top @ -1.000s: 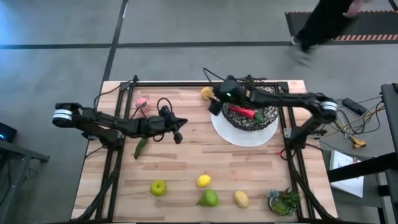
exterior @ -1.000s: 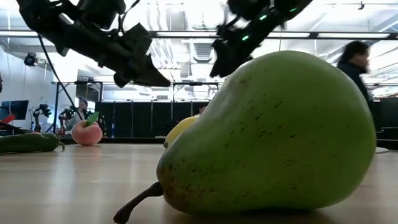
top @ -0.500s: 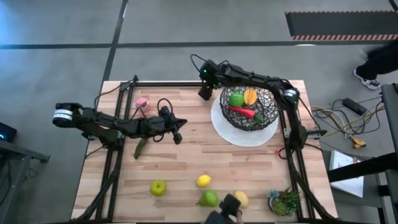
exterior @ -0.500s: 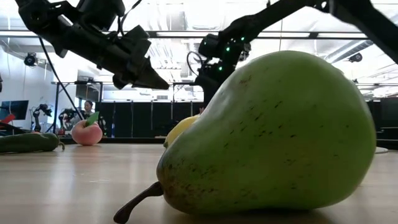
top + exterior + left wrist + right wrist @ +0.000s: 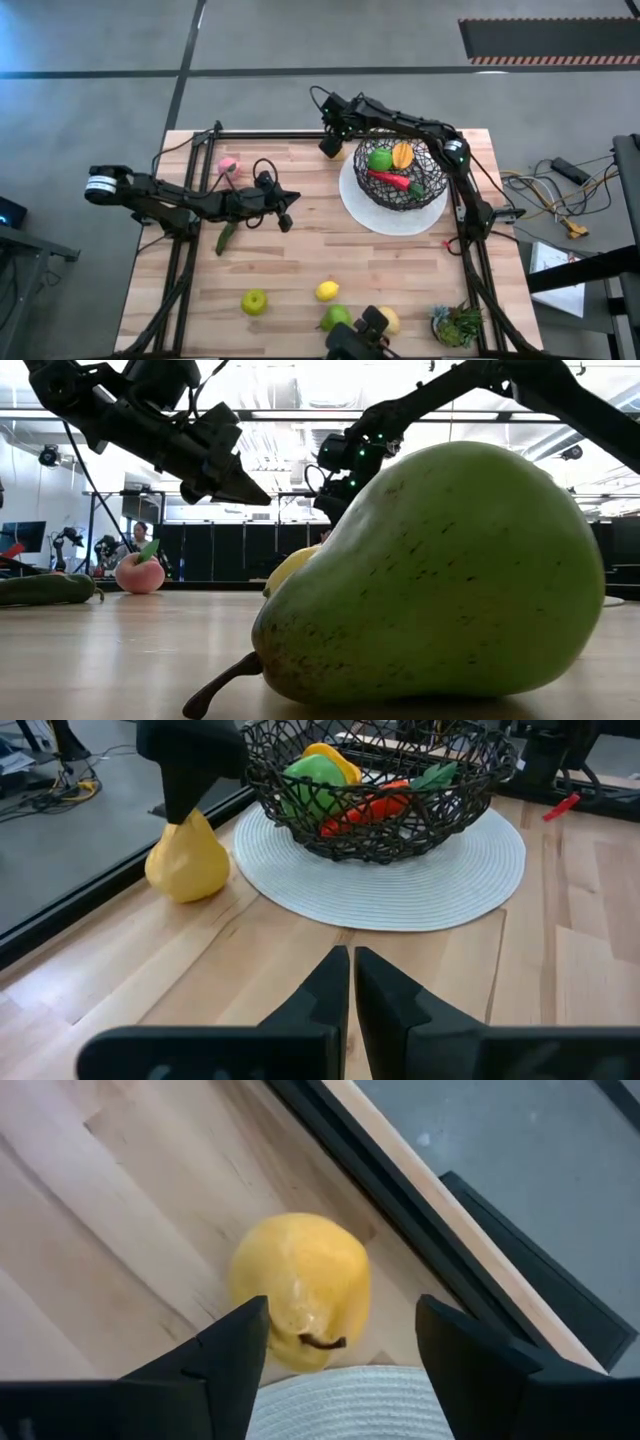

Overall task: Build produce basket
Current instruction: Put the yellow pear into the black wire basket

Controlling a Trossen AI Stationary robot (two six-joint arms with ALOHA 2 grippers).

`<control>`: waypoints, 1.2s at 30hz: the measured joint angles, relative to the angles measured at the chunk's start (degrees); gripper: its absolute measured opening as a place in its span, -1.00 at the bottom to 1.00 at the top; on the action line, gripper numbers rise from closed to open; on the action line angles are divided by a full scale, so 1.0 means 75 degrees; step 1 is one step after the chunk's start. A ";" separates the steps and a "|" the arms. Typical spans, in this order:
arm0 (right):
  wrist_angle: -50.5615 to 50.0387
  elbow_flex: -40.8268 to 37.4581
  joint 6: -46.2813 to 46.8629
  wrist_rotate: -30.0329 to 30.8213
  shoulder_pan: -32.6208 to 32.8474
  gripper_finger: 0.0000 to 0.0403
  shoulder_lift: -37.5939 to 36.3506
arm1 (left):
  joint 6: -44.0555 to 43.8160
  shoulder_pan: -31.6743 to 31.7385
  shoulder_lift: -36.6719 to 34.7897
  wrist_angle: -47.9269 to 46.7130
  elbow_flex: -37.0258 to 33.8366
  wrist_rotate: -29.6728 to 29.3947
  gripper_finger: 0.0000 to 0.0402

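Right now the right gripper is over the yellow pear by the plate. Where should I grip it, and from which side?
Take the yellow pear across its wide belly, coming straight down. It stands upright beside the white plate, stem up, and the open right gripper already straddles it. The narrow neck end looks likelier to slip.

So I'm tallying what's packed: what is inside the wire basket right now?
Inside the basket lie a green apple, an orange piece and a red carrot-like piece with a green end. Anything beneath them is hidden by the produce and the weave.
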 joint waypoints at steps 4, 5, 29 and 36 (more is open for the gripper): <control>-0.0013 -0.0009 0.0000 -0.0061 0.0006 0.07 -0.0009 | 0.0001 0.0000 0.0003 0.0000 0.0000 0.0001 -0.98; -0.0010 -0.0009 0.0000 -0.0132 0.0006 0.03 -0.0009 | 0.0003 0.0000 0.0003 0.0000 0.0000 0.0001 -0.98; 0.0142 -0.0059 -0.0990 -0.0108 0.0381 -0.95 -0.0807 | 0.0000 -0.0003 0.0006 -0.0061 0.0000 0.0007 -0.98; 0.0630 -0.1142 -0.1127 -0.0112 0.0693 -0.95 -0.2694 | 0.0000 -0.0003 0.0006 -0.0070 -0.0003 0.0010 -0.98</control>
